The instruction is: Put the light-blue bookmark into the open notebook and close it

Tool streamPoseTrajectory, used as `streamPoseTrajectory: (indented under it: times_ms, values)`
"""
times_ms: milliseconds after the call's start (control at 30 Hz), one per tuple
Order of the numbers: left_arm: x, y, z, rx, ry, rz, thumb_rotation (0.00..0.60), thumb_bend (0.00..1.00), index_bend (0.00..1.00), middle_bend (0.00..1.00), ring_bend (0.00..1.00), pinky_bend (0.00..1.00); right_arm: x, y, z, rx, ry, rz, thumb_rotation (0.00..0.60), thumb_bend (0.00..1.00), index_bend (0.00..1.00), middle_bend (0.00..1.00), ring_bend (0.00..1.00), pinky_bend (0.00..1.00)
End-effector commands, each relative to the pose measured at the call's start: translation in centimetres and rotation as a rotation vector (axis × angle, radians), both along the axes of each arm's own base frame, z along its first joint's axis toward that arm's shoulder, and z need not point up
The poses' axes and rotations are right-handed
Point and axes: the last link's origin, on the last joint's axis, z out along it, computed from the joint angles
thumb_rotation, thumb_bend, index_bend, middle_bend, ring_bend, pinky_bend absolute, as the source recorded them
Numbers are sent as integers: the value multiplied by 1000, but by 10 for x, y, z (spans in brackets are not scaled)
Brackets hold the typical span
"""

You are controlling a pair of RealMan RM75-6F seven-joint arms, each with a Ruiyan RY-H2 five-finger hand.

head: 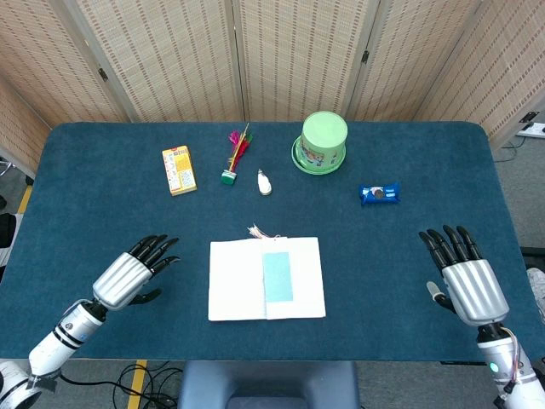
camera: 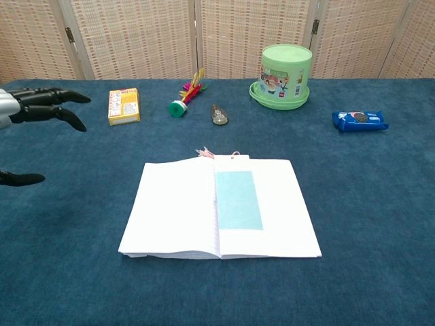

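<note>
A dark blue cloth-covered surface (head: 102, 213) fills the scene. Behind it stands a folding screen (head: 298, 51) of beige woven panels. Grey floor (head: 524, 183) shows at the right, with cables (head: 136, 375) below the front edge.
</note>
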Motion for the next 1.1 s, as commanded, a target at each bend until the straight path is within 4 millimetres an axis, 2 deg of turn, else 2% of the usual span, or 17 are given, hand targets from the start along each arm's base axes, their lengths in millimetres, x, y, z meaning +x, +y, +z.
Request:
streamPoseTrajectory:
  times_ms: [33,200,667,1100]
  values:
    - [1,-1,-9,-20,33,-22,600,270,236,74,65,152,-9,12,-3,2,-29,-34,600,225,0,103,0,0]
    - [-1,-5,-29,-72,69,-35,600,270,209,75,65,152,-15,16,-5,0,-42,-49,600,226,0,103,0,0]
    - [7,-15,-76,-134,84,-110,600,203,127,74,65,152,-11,16,-2,-9,-47,-36,600,226,0,101,0,0]
    - [15,-7,-107,-127,108,-163,600,203,118,74,65,152,-13,18,2,-25,-54,-39,600,218,0,100,0,0]
